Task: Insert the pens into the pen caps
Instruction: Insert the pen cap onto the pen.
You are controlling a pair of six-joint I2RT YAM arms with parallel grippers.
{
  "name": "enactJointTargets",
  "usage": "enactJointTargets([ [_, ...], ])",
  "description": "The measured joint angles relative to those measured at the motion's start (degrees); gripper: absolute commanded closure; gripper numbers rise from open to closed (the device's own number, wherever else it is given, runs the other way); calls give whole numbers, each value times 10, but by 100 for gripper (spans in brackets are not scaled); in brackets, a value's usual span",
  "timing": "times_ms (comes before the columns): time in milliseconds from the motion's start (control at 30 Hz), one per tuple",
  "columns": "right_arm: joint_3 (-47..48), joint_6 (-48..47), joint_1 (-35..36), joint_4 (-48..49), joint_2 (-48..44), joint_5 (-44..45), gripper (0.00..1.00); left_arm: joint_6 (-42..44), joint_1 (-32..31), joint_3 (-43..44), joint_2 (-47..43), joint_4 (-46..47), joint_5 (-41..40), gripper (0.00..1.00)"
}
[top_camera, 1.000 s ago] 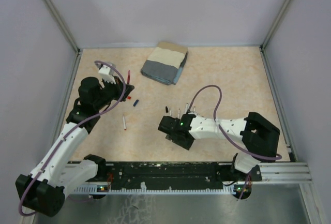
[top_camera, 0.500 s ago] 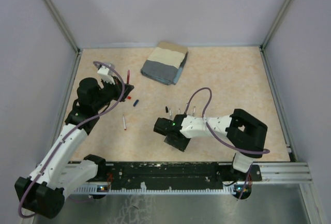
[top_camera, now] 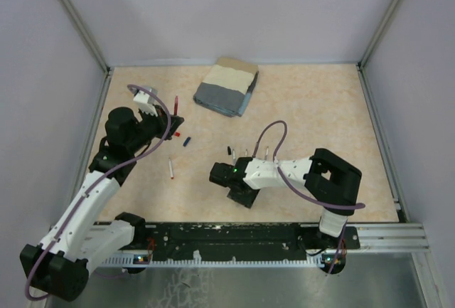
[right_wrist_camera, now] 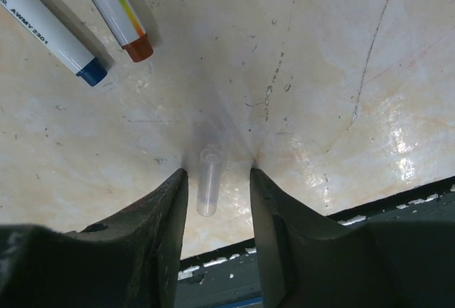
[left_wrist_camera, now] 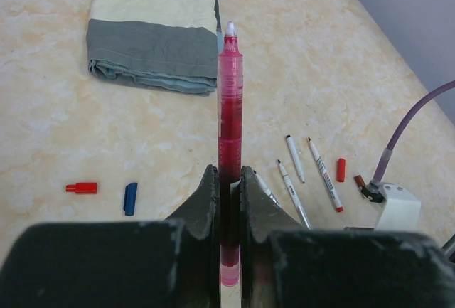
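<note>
Progress: early, in my judgement; no pen shows a cap fitted. Left tool clamped on a red pen, nib bare. Right tool stands apart, straddling a clear cap on the surface. Red cap, blue cap and loose pens lie unpaired.

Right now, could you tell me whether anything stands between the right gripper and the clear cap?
Nothing visible does: the clear cap lies within the open right gripper, the two pens off to one side.

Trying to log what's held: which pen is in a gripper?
The translucent red pen, clamped in the left gripper; the white pens lie loose on the table.
</note>
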Motion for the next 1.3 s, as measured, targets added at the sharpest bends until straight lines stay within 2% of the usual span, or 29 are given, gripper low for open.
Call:
enactJointTargets([
  [467,-1,2,0,-6,1,-5,83,0,0,0,-3,0,0,100],
  [667,-7,2,-1,1,-3,-8,100,0,0,0,-3,0,0,100],
  [867,-23,0,-1,18,-18,-4,100,0,0,0,-3,0,0,100],
  [1033,-25,-35,-1,18,-44,42,100,0,0,0,-3,0,-5,100],
  [1200,-43,-106,-2,45,-137,104,100,0,0,0,2,0,-7,100],
  [1300,-85,-164,-2,92,-217,142,100,-2,0,0,12,0,0,100],
])
